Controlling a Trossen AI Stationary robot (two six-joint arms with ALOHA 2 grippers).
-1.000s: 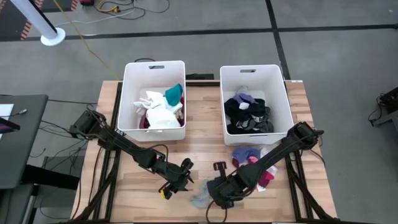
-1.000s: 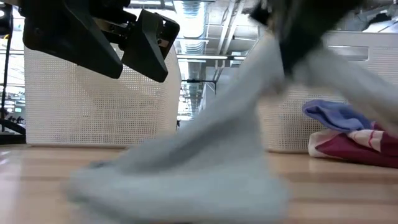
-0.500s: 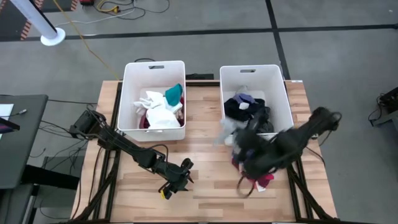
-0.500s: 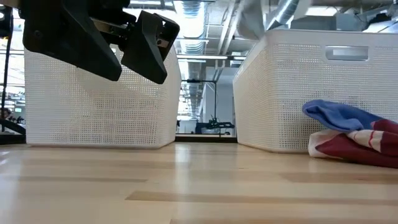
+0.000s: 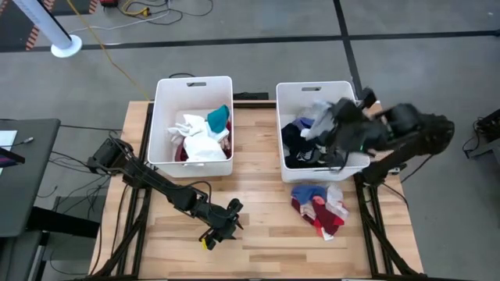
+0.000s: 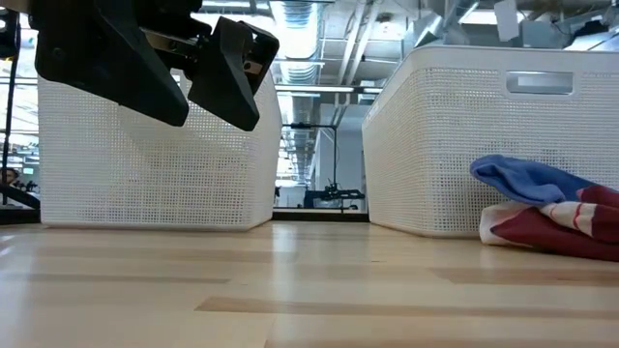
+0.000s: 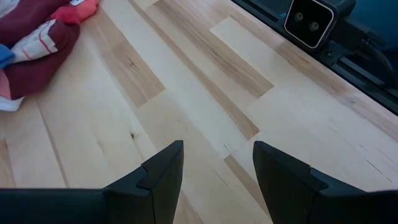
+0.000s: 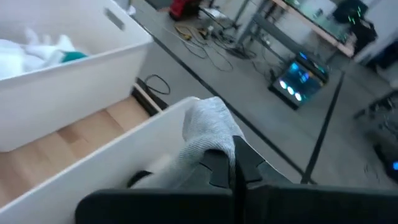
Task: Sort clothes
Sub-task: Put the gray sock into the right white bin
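Up from the counter (image 5: 258,226) went the right end effector (image 5: 337,129); seen from above, it now hangs over the right bin (image 5: 291,94) at the upper right of the frame, shut tight on a grey sock (image 5: 322,117). The left end effector (image 5: 228,221) waits low in the middle, partly open and empty. From table height, the grey sock is gone from the wood, and a small pile of clothes (image 6: 551,208) lies at the right edge. The right wrist view shows the sock (image 8: 208,134) pinched above the bin wall (image 8: 124,155). It looks ready to drop.
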